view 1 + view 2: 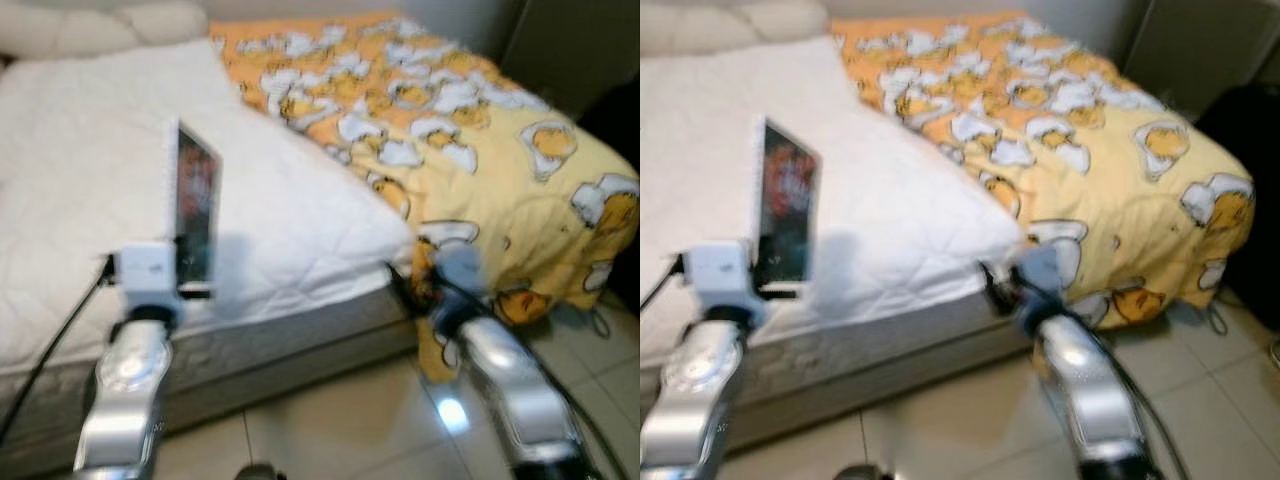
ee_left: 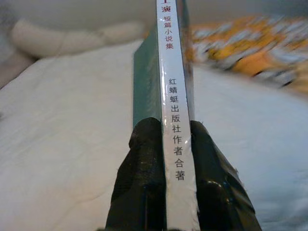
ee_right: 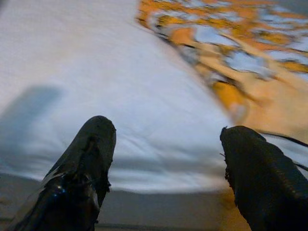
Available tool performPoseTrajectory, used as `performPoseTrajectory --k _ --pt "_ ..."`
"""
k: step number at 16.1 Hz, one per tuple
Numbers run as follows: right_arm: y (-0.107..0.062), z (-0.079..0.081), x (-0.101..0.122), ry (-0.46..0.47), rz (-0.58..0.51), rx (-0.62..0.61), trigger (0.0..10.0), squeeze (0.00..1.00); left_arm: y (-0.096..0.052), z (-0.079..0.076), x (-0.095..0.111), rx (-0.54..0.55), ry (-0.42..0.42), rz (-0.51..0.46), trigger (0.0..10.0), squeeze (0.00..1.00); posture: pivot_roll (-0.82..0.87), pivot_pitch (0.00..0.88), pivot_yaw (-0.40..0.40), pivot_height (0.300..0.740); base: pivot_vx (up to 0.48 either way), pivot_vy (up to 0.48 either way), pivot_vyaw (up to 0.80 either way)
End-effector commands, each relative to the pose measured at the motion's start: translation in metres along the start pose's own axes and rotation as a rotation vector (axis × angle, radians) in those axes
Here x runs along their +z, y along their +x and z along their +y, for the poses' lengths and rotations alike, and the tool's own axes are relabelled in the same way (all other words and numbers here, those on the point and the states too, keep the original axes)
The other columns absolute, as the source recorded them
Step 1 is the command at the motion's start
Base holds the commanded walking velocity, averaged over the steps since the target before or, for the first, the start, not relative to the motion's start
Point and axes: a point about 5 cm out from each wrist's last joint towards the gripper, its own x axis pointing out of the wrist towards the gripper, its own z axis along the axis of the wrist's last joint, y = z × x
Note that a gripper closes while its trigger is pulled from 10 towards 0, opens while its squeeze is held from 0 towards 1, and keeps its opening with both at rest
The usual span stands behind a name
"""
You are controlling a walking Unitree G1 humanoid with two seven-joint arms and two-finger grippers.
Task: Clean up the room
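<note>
A bed (image 1: 90, 200) with a white quilted cover fills the scene, a yellow blanket (image 1: 480, 130) with a cartoon print spread over its far side and hanging toward the tiled floor (image 1: 330, 430). The left gripper (image 2: 166, 139) has its fingers (image 2: 142, 163) clenched on a book (image 1: 195, 215), held upright by its lower end above the bed's near edge. The right gripper (image 3: 166, 139) hovers by the bed's corner, fingers spread wide, holding nothing.
</note>
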Motion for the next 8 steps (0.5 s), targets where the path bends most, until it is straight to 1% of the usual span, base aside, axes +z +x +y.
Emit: performPoseTrajectory --k 1,4,8 --pt "-0.0021 -0.0088 -0.0008 -0.016 0.004 -0.021 10.0 0.0 -0.0006 -0.0058 0.0083 -0.02 -0.006 -0.051 10.0 0.0 0.08 0.0 -0.004 0.74 0.322 0.0 0.8" --pt "0.001 -0.0081 0.0007 -0.025 -0.002 -0.015 10.0 0.0 -0.0023 -0.0081 0.006 -0.035 0.012 -0.049 10.0 0.0 0.09 0.0 -0.007 0.74 0.322 0.0 0.8" --pt "0.0017 -0.0097 -0.0009 -0.043 -0.002 -0.026 10.0 0.0 -0.0011 -0.0094 0.0052 -0.041 0.012 -0.053 10.0 0.0 0.08 0.0 -0.004 0.74 0.32 0.0 0.8"
